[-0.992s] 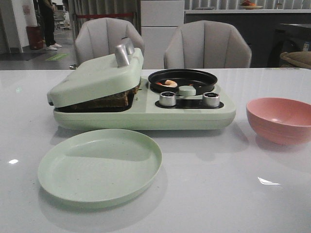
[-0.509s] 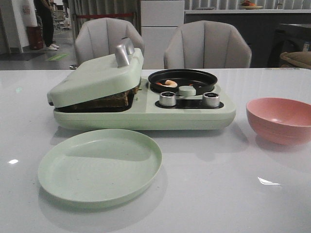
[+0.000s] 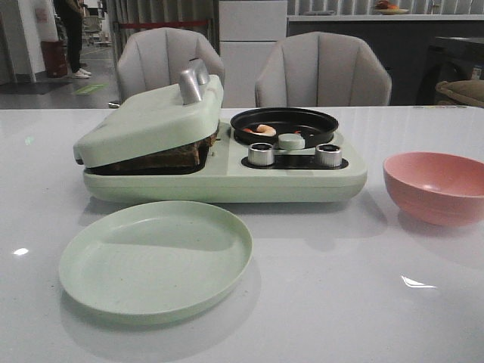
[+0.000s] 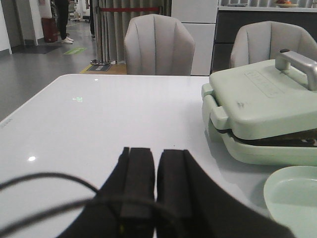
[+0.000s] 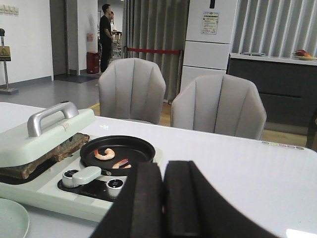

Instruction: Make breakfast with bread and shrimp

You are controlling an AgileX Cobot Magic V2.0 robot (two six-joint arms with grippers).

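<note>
- Front view: a pale green breakfast maker (image 3: 227, 178) sits on the white tabletop (image 3: 340, 302). Its hinged lid (image 3: 147, 121) rests slanted on the bread (image 3: 170, 157), whose dark crust shows in the gap at the front. In the round black pan (image 3: 283, 125) on the machine's right side lies the shrimp (image 3: 262, 130). An empty green plate (image 3: 155, 257) lies just in front of the machine, and a pink bowl (image 3: 437, 185) stands apart on the right. Neither arm shows here.
- Left wrist view: the left claw (image 4: 155, 186) has its black fingers pressed together with nothing between them, hanging over bare tabletop beside the machine's lid end. The metal lid handle (image 4: 296, 63) is the obvious place to lift.
- Right wrist view: the right claw (image 5: 163, 198) is likewise closed and empty, near the pan side. Two curled shrimp pieces appear in the pan here.
- Handling, as a judgement: the bread is light, soft and easily crushed or torn, so take it by a crust edge once the lid is raised. The shrimp is small, light and likely slick; pinch it gently across the thick middle of the curl.
</note>
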